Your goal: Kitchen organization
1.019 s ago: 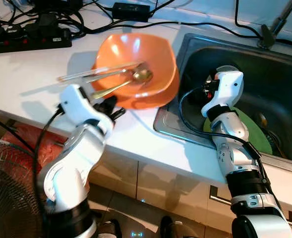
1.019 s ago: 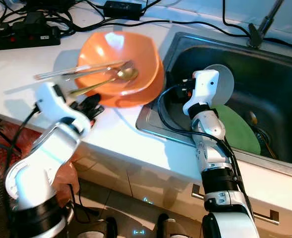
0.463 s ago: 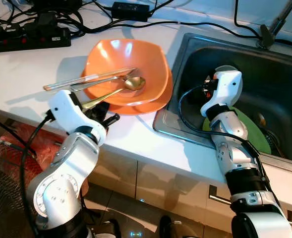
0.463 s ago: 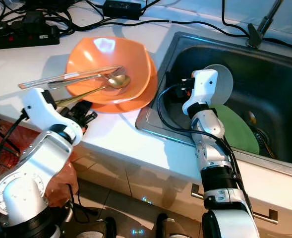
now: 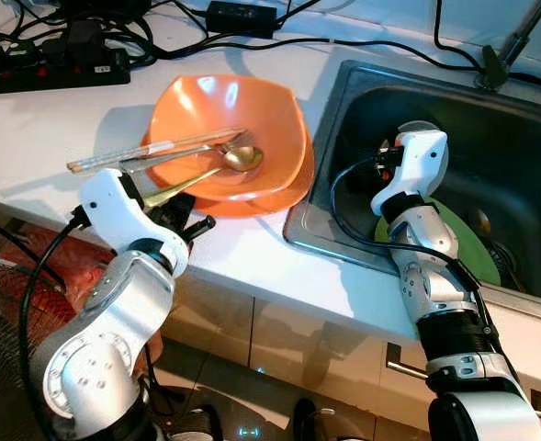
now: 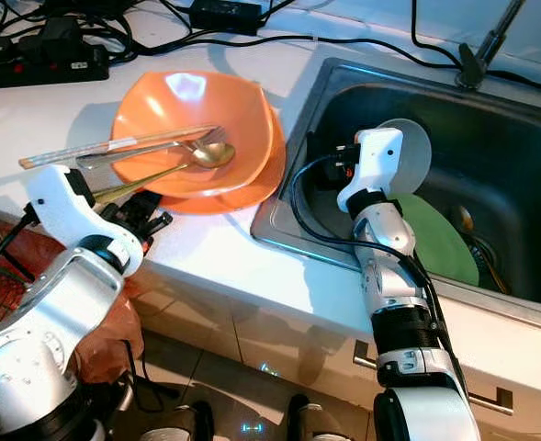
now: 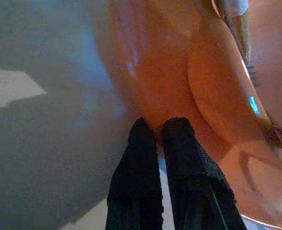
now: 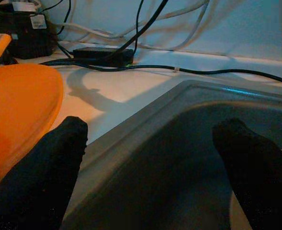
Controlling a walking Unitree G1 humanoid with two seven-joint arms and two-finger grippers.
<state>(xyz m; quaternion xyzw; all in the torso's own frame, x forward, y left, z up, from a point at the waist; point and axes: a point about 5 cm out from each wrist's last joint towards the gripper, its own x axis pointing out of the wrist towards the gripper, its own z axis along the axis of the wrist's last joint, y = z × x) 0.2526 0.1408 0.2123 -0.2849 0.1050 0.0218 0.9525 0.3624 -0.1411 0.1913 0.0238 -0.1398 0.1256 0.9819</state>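
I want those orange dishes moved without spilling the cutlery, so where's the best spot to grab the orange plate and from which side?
Probably the orange plate's near rim, from the counter's front edge, where the left gripper already sits. That thin lip sticks out past the orange bowl; keep it level, since the spoon and chopsticks lie loosely across the bowl.

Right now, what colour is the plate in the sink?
Green plate; right eye view shows it best.

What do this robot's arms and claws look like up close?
Both arms are built from rounded, glossy white and silver shells with black rings at the joints. A black cable loops loosely outside each one. The left claw and the right claw each have two long black fingers with a matte, slightly textured surface and rounded tips.
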